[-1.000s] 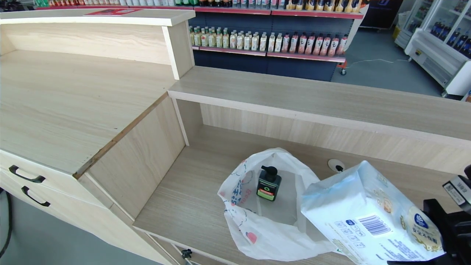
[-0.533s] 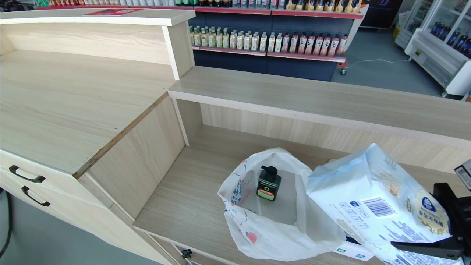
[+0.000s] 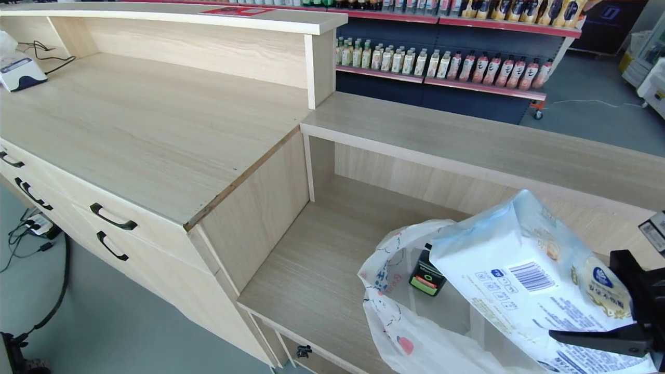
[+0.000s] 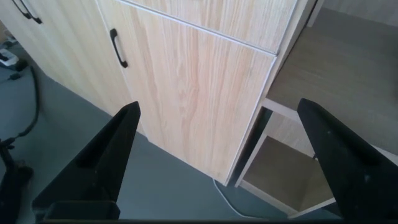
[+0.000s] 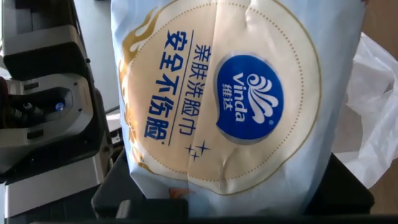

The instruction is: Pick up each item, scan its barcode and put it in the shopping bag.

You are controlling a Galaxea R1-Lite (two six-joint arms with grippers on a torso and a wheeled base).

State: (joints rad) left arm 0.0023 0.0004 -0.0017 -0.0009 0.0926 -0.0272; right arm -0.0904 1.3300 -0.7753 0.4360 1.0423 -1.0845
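Store shelving (image 3: 441, 65) stocked with drinks backs a pale wooden worktop (image 3: 322, 270); on its lower level the white shopping bag (image 3: 387, 311) sits open at 5 o'clock in the head view, with a dark pump bottle (image 3: 427, 274) inside. Right claw (image 3: 584, 296) is clenched on a white tissue pack (image 3: 519, 280), barcode facing up, held over the bag's 3 o'clock rim and covering the bottle's top. Left claw (image 4: 217, 106) is released, fingers spread, low beside the cabinet front (image 4: 199, 74) above grey floor (image 4: 155, 186).
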